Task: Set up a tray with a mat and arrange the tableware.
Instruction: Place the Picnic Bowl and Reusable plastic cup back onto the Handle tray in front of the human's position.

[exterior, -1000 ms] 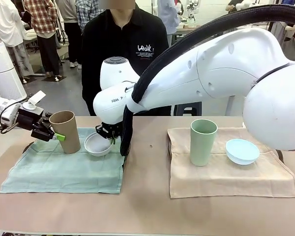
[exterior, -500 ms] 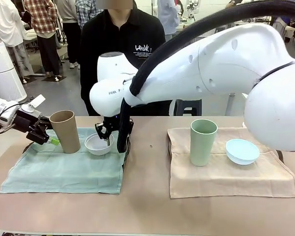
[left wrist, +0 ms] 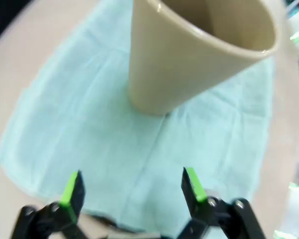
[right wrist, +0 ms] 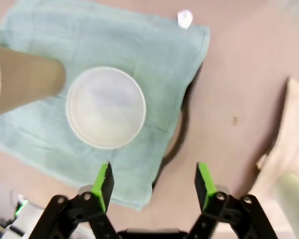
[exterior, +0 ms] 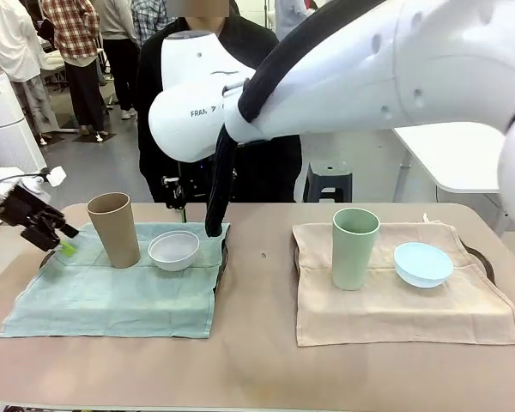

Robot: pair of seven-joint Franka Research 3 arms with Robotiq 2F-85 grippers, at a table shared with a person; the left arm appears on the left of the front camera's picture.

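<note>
Standing on the green mat (exterior: 112, 296) across the table (exterior: 257, 360), the tan cup (exterior: 114, 228) has the white bowl (exterior: 173, 250) at its 3 o'clock; green cup (exterior: 354, 247) and blue bowl (exterior: 422, 263) share the beige mat (exterior: 395, 313). Left wrist view: left hand (left wrist: 132, 191) gapes empty, cup at 12 o'clock. Right wrist view: right hand (right wrist: 154, 183) spread, empty, bowl at 11 o'clock. Arrangement looks finished; next, arms clear.

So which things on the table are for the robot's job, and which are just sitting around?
For the job:
tan cup
white bowl
green cup
blue bowl
green mat
beige mat
trays under the mats

Just lying about:
stool behind the table
white bin at the far left
</note>
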